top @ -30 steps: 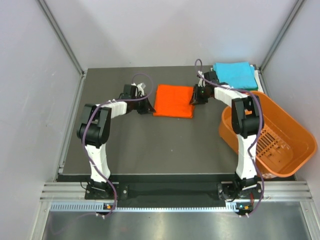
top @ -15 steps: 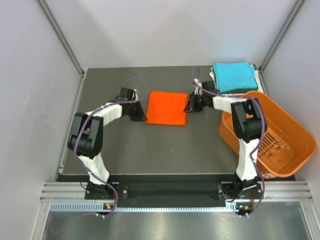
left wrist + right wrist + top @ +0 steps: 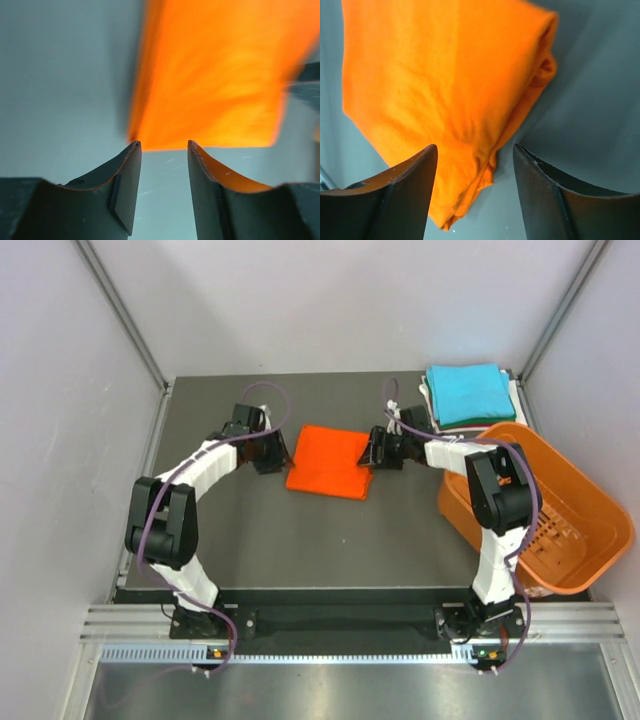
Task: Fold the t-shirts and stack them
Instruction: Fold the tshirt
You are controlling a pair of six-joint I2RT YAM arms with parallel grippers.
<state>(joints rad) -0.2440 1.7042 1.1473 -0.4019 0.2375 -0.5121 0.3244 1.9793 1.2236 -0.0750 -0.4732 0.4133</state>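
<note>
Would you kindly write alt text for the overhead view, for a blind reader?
A folded orange t-shirt lies on a dark table, with the left end effector at its left edge and the right end effector at its right edge. A turquoise t-shirt tops a stack at the far right corner, near an orange basket.

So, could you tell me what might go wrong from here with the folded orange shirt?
The orange shirt has a loose, layered corner by the right jaws, which stand open. A pinch there may catch only some layers and undo the fold.
The turquoise stack sits just beyond the orange basket, beside the right arm, so carrying the shirt over could snag the rim.
</note>
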